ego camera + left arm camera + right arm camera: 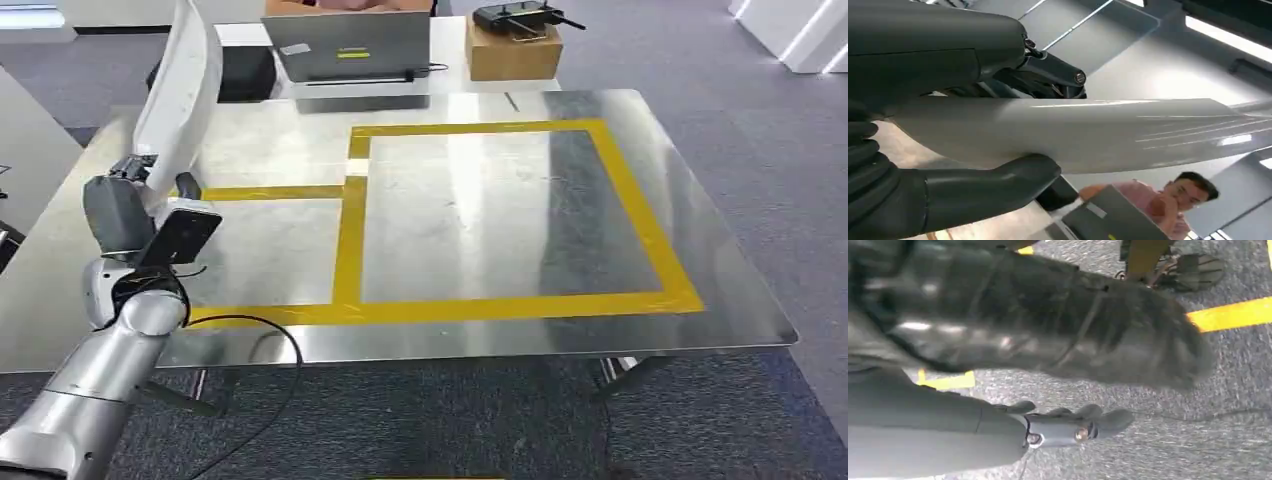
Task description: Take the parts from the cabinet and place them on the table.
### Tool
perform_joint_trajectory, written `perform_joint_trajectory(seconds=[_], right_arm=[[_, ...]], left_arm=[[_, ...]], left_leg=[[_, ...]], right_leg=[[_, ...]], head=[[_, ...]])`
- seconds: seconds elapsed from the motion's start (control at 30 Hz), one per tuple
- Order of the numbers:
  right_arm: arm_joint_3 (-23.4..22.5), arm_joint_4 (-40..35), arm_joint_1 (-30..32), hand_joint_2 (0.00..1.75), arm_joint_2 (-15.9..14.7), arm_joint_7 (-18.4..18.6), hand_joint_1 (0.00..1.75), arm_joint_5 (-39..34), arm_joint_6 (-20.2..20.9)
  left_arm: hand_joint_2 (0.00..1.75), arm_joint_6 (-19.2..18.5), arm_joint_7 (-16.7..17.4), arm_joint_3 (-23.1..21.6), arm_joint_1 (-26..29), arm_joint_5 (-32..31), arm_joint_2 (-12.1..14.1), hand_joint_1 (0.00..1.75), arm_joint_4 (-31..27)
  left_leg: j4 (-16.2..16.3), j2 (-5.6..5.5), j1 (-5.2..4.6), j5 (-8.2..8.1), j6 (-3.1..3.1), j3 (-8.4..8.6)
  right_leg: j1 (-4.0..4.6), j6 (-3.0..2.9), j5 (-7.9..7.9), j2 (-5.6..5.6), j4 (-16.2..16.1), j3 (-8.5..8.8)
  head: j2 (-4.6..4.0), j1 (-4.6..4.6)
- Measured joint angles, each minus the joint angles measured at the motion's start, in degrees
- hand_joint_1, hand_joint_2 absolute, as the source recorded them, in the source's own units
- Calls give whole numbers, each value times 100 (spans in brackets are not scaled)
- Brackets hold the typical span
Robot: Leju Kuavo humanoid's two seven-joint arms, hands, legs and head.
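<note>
A long white curved part [185, 90] stands upright over the left side of the steel table [480, 220]. My left hand [125, 205] grips its lower end just above the table's left edge. In the left wrist view the same part [1088, 130] runs across the picture, with my left hand [923, 55] clamped around it, the thumb on one side and the fingers on the other. My right hand [1058, 340] hangs beside my body over the carpet, blurred, with its thumb apart from the fingers and nothing in it.
Yellow tape [640, 220] marks a large rectangle on the table and a smaller area to its left. At the far edge stand a laptop [350, 45] and a cardboard box [512, 50] carrying a black controller. A person [1168, 200] sits behind the laptop.
</note>
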Motion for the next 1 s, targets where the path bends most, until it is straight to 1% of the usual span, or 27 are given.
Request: perform_joint_trajectory(seconds=[0.03,0.07,0.1,0.13,0.17,0.2,0.23,0.27,0.3,0.33,0.37,0.4,0.43,0.47,0.5,0.53,0.63,0.67,0.7,0.8,0.87,0.9,1.0], right_arm=[[0,0,-8,0,0,-2,0,2,0],[0,-2,-24,0,-2,0,0,2,0],[0,-2,-36,0,-2,-2,0,7,0],[2,-2,-42,0,-2,-2,0,9,0],[2,-2,-35,0,-2,-2,0,7,0],[2,0,-18,0,-2,-2,0,7,0],[0,0,-4,0,0,7,0,4,0],[0,0,11,0,0,4,0,4,0],[0,0,11,0,0,2,0,4,0],[0,0,10,0,-2,0,0,4,0],[-4,0,-5,0,-2,-9,0,-15,0],[-20,0,-23,0,-2,-13,0,-46,0],[-24,2,-25,0,-2,-13,0,-57,4],[-26,2,-55,0,-2,-13,0,-57,13],[-26,2,-57,0,0,-9,0,-53,17],[-26,2,-56,0,0,0,0,-52,28],[-50,2,-75,0,-2,4,0,-28,101],[-52,2,-82,0,-2,18,0,-17,123],[-55,2,-84,0,-2,37,0,-2,147],[-61,2,-100,0,0,81,0,53,199],[-68,2,-121,0,0,127,0,94,212],[-68,2,-132,0,0,147,0,116,225],[-70,2,-159,0,0,223,0,170,293]], left_arm=[[175,0,0,-2,1,0,18,175,2],[175,0,0,-2,2,0,13,175,2],[175,0,0,-2,-27,-2,0,175,2],[175,0,-2,-2,-36,-7,-4,175,2],[175,0,0,-2,-33,-4,-11,175,4],[175,0,0,-4,-27,-7,-22,175,11],[175,-2,0,-11,-13,-7,-28,175,20],[175,-4,0,-11,0,-7,-28,175,26],[175,-4,0,-11,3,-7,-28,175,28],[175,-11,0,-15,1,-7,-46,175,28],[175,-24,0,-13,-2,-7,-48,175,28],[175,-67,0,-13,-3,-11,-48,175,33],[175,-120,-2,-22,-17,-33,-52,175,48],[175,-158,-9,-37,-26,-64,-61,175,61],[175,-205,-11,-59,-28,-94,-63,175,96],[175,-225,-9,-79,-39,-114,-72,175,127],[175,-330,-13,-217,-165,-179,-149,175,278],[175,-363,-13,-262,-226,-188,-186,175,343],[175,-389,-18,-317,-280,-205,-216,175,398],[175,-507,-24,-470,-448,-221,-341,175,579],[175,-583,-26,-579,-580,-230,-420,175,708],[175,-621,-26,-630,-660,-234,-455,175,776],[175,-741,8,-789,-876,-280,-558,175,1020]], left_leg=[[-26,-79,10,16,31,5],[-69,-136,70,46,74,54],[-70,-185,82,49,91,53],[-69,-239,89,44,125,49],[-69,-302,89,42,141,48],[-64,-381,87,36,152,46],[-61,-469,85,34,153,48],[-58,-563,85,34,152,51],[-51,-637,88,32,150,52],[-37,-644,94,18,134,53],[-11,-709,105,-2,117,58],[6,-743,102,-28,82,45],[85,-784,70,-40,54,4],[55,-794,80,-14,23,-16],[84,-791,76,-38,97,-16],[76,-790,76,-24,151,-11],[43,-748,79,-21,150,19],[39,-738,79,-21,150,24],[25,-737,79,-20,147,30],[0,-736,81,-10,103,35],[-6,-736,88,-10,23,36],[-7,-736,90,-9,9,36],[-7,-736,88,-7,1,35]], right_leg=[[5,31,-16,-71,-9,31],[-30,84,-82,42,28,-29],[-34,98,-196,359,199,-86],[-33,102,-385,538,569,-259],[-33,110,-595,612,1063,-506],[-33,121,-771,635,1526,-756],[-32,125,-806,640,1804,-932],[-32,122,-679,644,1771,-972],[-33,118,-446,649,1505,-896],[-33,107,-149,651,1065,-725],[-35,94,152,660,524,-498],[-42,84,164,717,249,-371],[-46,60,128,775,92,-302],[-40,19,135,770,131,-300],[-48,29,143,773,110,-293],[-43,28,144,786,108,-289],[-25,6,150,832,108,-289],[-24,4,149,837,109,-289],[-22,-12,144,837,109,-288],[-19,-18,146,832,109,-289],[-16,-30,146,832,111,-292],[-16,-30,146,832,112,-291],[-19,-31,148,831,112,-286]], head=[[0,-2],[0,0],[0,20],[0,48],[0,52],[0,52],[0,55],[0,50],[0,52],[0,55],[0,61],[0,57],[0,68],[0,57],[0,57],[0,48],[0,44],[0,33],[0,44],[0,42],[0,42],[0,44],[0,44]])
